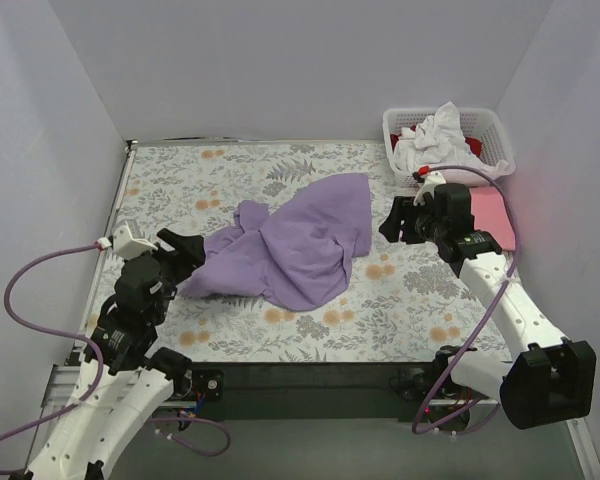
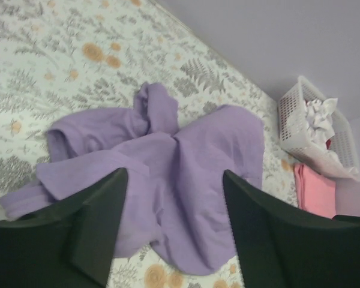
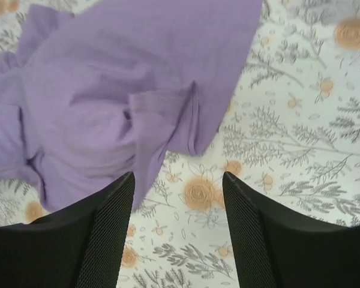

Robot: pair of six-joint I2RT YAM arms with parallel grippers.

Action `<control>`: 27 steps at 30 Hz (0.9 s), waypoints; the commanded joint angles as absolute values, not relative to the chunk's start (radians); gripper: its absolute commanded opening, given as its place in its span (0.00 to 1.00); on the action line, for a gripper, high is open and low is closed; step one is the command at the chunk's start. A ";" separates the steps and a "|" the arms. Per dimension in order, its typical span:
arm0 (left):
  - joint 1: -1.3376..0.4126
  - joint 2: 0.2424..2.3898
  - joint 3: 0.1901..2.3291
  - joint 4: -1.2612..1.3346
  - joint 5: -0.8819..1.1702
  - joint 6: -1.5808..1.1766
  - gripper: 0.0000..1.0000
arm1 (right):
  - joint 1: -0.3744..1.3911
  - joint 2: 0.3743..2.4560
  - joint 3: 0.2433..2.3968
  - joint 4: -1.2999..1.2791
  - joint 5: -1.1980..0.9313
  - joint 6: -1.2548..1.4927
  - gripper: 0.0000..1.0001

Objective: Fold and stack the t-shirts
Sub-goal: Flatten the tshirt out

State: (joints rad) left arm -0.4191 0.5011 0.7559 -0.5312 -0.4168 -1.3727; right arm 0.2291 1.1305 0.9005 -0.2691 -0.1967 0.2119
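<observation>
- One pink cotton t-shirt (image 1: 492, 218) lies flat at 3 o'clock on the floral-cloth counter (image 1: 230, 170). Judged already folded, so the stack is begun.
- Large lavender-purple cotton t-shirt (image 1: 300, 245) sits crumpled at centre, not yet folded.
- White t-shirt (image 1: 430, 135) and red t-shirt (image 1: 472, 147) are bunched in the white plastic lattice basket (image 1: 395, 125) at 1 o'clock.
- Left hand (image 1: 185, 248): fingers spread, empty, at the lavender-purple t-shirt's 9 o'clock edge.
- Right hand (image 1: 395, 220): fingers spread, empty, just off its 3 o'clock edge.
- Estimate: one done, three left.
</observation>
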 commanded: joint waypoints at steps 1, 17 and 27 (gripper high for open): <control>-0.417 0.436 0.715 -0.658 -0.437 -1.508 0.68 | 0.230 1.094 0.861 -0.287 -0.219 0.204 0.68; -0.416 0.882 0.748 -0.496 -0.354 -1.329 0.72 | 0.498 1.445 0.977 -0.213 -0.206 0.201 0.66; -0.413 1.029 0.688 -0.325 -0.454 -1.183 0.72 | 0.512 1.669 1.153 -0.207 -0.110 0.140 0.54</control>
State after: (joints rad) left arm -0.4183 1.0283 0.7155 -0.4141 -0.3897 -1.2449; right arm 0.5045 1.6283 1.0760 -0.2504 -0.1165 0.1707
